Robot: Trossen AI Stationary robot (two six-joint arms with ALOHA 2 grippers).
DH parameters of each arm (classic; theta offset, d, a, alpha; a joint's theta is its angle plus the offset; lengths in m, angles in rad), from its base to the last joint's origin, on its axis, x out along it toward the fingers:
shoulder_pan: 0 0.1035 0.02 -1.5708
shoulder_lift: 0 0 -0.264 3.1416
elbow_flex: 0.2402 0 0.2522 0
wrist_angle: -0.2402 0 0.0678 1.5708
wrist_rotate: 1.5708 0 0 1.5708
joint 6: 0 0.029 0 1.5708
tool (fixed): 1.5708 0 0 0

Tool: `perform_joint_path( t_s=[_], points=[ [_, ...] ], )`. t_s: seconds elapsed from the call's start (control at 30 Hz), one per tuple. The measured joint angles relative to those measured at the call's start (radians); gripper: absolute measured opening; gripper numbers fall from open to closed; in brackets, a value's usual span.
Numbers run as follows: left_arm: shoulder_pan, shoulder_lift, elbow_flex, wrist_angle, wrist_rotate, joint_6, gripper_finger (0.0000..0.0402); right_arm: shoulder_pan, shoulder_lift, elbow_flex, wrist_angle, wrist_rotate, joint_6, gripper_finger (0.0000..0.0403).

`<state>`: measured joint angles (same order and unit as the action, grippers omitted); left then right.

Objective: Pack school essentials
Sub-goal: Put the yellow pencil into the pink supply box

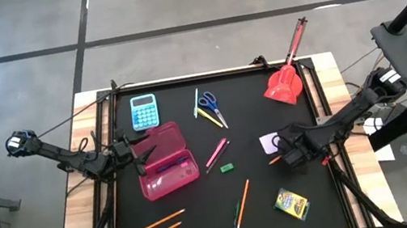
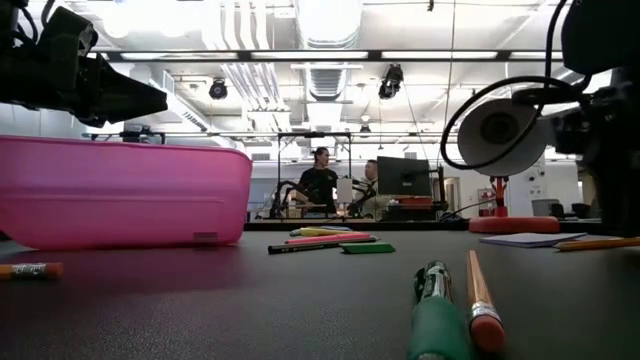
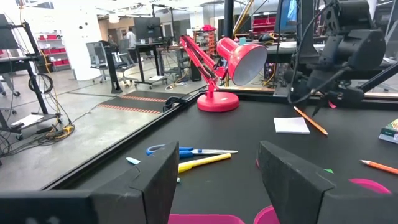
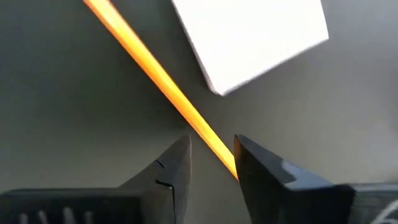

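Pencil: orange pencil (image 4: 163,81) lies flat on the bench (image 1: 204,220) beside a white pad (image 4: 252,37), near the right edge.
Handling: likely light, stiff, thin and round — apt to roll; pinch mid-shaft, square across.
Right gripper (image 4: 212,163): low over it, jaws partly open, straddling the shaft, not yet clamped.
Left gripper (image 1: 138,155): jaws wide open, empty, over the pink case (image 1: 167,162).

Orange pencil (image 4: 155,73) lies flat beside white notepad (image 4: 249,37).

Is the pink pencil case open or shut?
Open: in the high view the pink pencil case lies with its lid folded back, tray exposed.
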<state>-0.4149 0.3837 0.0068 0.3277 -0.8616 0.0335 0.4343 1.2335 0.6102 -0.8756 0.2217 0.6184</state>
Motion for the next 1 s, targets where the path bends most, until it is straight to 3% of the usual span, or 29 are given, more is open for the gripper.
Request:
perform_joint_path(
  t_s=[0.5,0.7,1.0],
  points=[
    [0.000,0.000,0.000,0.000,0.000,0.000,0.0203,0.000,0.010,-0.054,0.065,0.037,-0.056,0.0154],
    [0.000,0.000,0.000,0.000,0.000,0.000,0.0203,-0.008,0.008,-0.058,0.075,0.026,-0.015,0.0136],
    [0.000,0.000,0.000,0.000,0.000,0.000,0.0203,-0.088,0.009,-0.059,0.109,-0.132,0.125,0.0081]
  ],
)
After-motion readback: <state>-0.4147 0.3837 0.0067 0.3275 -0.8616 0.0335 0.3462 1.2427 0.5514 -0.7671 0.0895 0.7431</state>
